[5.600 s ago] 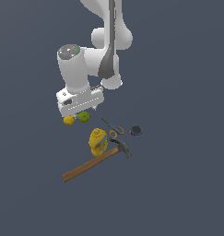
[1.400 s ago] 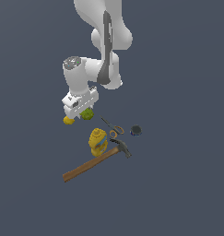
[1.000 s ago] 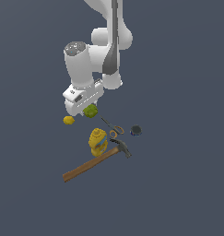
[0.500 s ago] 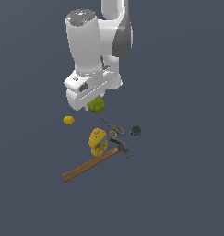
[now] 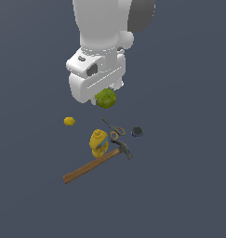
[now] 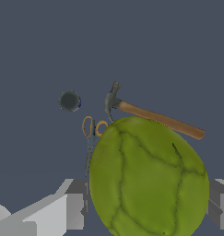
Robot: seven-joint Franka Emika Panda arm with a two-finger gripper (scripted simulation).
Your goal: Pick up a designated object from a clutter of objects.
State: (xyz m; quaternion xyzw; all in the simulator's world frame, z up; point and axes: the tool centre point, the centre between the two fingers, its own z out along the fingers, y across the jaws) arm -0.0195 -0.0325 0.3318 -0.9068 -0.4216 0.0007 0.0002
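The designated object, an olive-green lumpy ball (image 5: 106, 98), hangs well above the floor under the white hand. My gripper (image 5: 105, 96) is shut on it. In the wrist view the green ball (image 6: 148, 179) fills the space between the two grey fingers (image 6: 74, 207), one on each side. Below lies the clutter: a wooden-handled hammer (image 5: 93, 163), a yellow container (image 5: 99, 142), orange-handled scissors (image 5: 115, 130), a small dark disc (image 5: 137, 132) and a small yellow lump (image 5: 69, 121). The hammer (image 6: 155, 117), scissors (image 6: 91, 131) and disc (image 6: 69, 100) also show in the wrist view.
The floor is a plain dark grey surface with no edges in view. The yellow lump lies apart, toward the exterior view's left of the other items. The white arm rises out of the picture's top.
The gripper has risen with the green ball in it and moved toward the exterior view's right, away from the yellow lump. The items on the floor have stayed in place.
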